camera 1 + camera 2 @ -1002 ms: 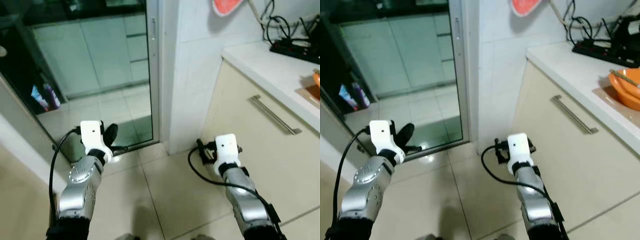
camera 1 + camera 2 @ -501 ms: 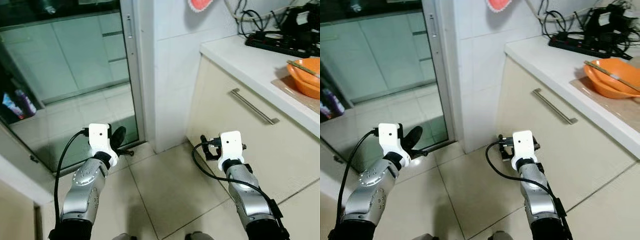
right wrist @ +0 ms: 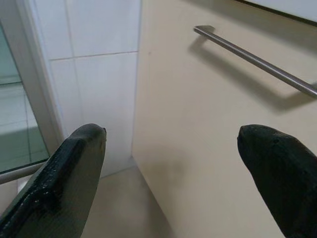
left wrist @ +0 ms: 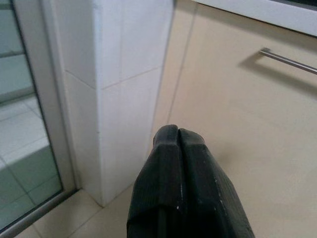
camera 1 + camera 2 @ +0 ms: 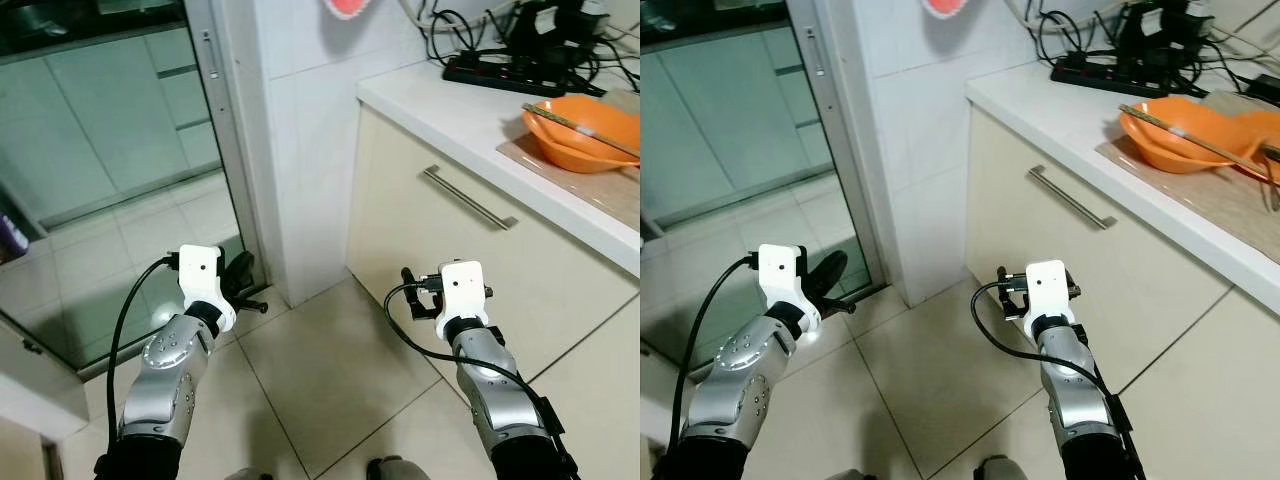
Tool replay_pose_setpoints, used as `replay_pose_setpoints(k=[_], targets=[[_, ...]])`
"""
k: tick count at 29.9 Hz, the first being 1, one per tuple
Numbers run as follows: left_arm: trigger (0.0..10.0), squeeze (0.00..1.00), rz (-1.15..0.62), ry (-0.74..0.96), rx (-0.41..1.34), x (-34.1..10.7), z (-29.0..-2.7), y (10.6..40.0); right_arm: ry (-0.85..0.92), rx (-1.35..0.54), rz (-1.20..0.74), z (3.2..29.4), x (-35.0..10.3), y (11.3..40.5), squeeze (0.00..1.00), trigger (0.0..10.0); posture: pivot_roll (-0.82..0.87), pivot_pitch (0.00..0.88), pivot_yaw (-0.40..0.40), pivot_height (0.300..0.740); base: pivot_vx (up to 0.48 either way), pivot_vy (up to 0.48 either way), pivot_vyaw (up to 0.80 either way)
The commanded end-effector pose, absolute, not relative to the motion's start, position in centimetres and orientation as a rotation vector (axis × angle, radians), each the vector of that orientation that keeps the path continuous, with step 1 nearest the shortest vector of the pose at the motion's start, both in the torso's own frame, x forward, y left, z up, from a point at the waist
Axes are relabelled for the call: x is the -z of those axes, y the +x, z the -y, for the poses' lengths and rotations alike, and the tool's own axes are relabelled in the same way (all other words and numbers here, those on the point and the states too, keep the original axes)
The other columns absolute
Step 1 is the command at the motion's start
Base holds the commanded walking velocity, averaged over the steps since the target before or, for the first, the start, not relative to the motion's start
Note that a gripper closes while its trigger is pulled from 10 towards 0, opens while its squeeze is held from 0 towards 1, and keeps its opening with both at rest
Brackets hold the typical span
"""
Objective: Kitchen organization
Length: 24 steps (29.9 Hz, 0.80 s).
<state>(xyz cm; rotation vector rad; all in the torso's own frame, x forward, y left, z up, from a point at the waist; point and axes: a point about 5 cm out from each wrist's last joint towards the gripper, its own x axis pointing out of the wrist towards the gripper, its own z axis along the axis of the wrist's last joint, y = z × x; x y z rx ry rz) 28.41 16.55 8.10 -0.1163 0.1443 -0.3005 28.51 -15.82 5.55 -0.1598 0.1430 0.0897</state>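
Note:
An orange bowl (image 5: 575,130) with chopsticks across it sits on a brownish mat (image 5: 1230,195) on the white countertop (image 5: 450,105) at the right. Both arms are held low over the tiled floor, away from the counter. My left gripper (image 5: 240,270) is shut with nothing in it; its fingers (image 4: 178,148) press together and point at the beige cabinet front, just right of the white tiled pillar (image 4: 119,99). My right gripper (image 5: 420,293) is open and empty; between its fingers (image 3: 74,163) I see the beige cabinet front (image 3: 198,124) and its metal bar handle (image 3: 252,59).
A black power strip (image 5: 495,72) with tangled cables lies at the back of the counter. A glass sliding door (image 5: 100,150) stands at the left of the pillar (image 5: 290,150). A red item (image 5: 345,5) hangs on the wall. Beige floor tiles (image 5: 330,370) lie ahead.
The camera has swung to the right: the counter, the orange bowl and the power strip have come further into view, and the glass door has slid left. Both arms have moved along with the camera.

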Motion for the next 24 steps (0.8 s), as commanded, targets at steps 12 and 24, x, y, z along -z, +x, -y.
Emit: replay_pose_setpoints(k=[12, 24], targets=[[10.0, 0.0, -0.116, -0.15, 0.179, -8.0, -17.9, 28.4, -0.086, -0.119, -0.134, 14.9, -5.6, 28.1, 0.0, 10.0, -0.08, 0.0, 0.065, 0.715, 0.0, 0.0, -0.48], [10.0, 0.0, -0.149, -0.271, 0.03, -8.3, -17.6, 28.1, 0.017, -0.163, -0.064, 14.0, -7.3, 28.1, 0.0, 10.0, -0.08, 0.0, 0.063, 0.674, 0.0, 0.0, -0.47]])
